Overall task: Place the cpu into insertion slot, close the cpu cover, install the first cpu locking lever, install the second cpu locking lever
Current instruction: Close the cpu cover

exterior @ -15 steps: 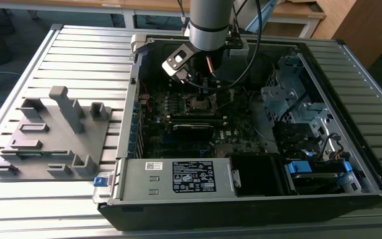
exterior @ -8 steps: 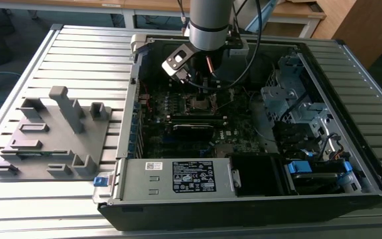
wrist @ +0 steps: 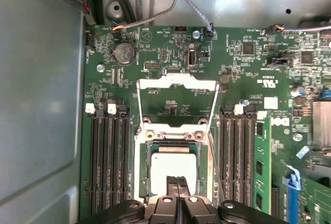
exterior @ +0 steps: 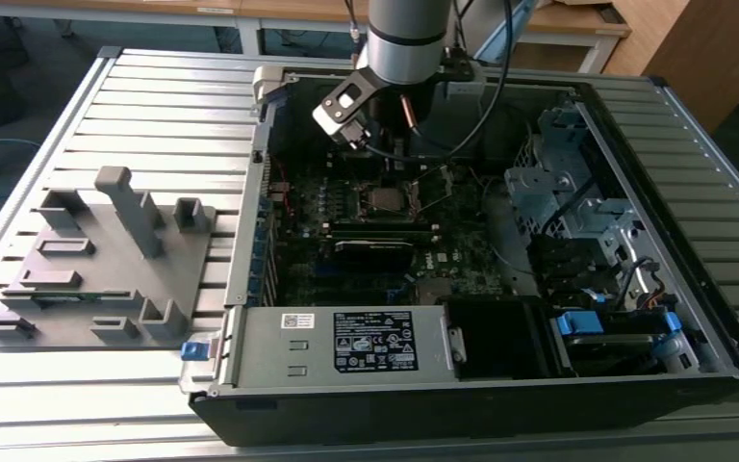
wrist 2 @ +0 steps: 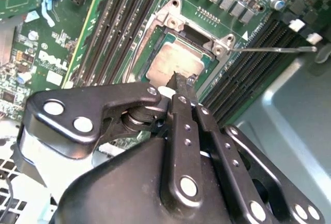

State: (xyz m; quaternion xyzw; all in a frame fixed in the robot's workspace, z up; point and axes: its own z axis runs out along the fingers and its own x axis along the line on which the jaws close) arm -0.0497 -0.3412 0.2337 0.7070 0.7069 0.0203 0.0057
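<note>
Slatted metal bench (exterior: pixel 151 96) with an open computer case (exterior: pixel 472 414) lying on it and a grey plastic fixture (exterior: pixel 100 260) parked off to the exterior view's left. The arm (exterior: pixel 408 38) reaches down into the case over the motherboard (wrist: pixel 269 63).

In both wrist views the end effector (wrist: pixel 177 181) (wrist 2: pixel 178 80) has its fingers pressed together, with nothing visible between them. The tips sit right at the near edge of the cpu (wrist: pixel 173 163) (wrist 2: pixel 170 63). The cpu lies flat in the insertion slot (wrist: pixel 173 145) (wrist 2: pixel 195 35), directly under the tips.

The cpu cover (wrist: pixel 176 84) is flipped open, lying beyond the slot from the end effector. Black memory slots (wrist: pixel 108 157) run along both sides of it. A thin lever rod (wrist 2: pixel 274 49) sticks out past the slot's far corner.
</note>
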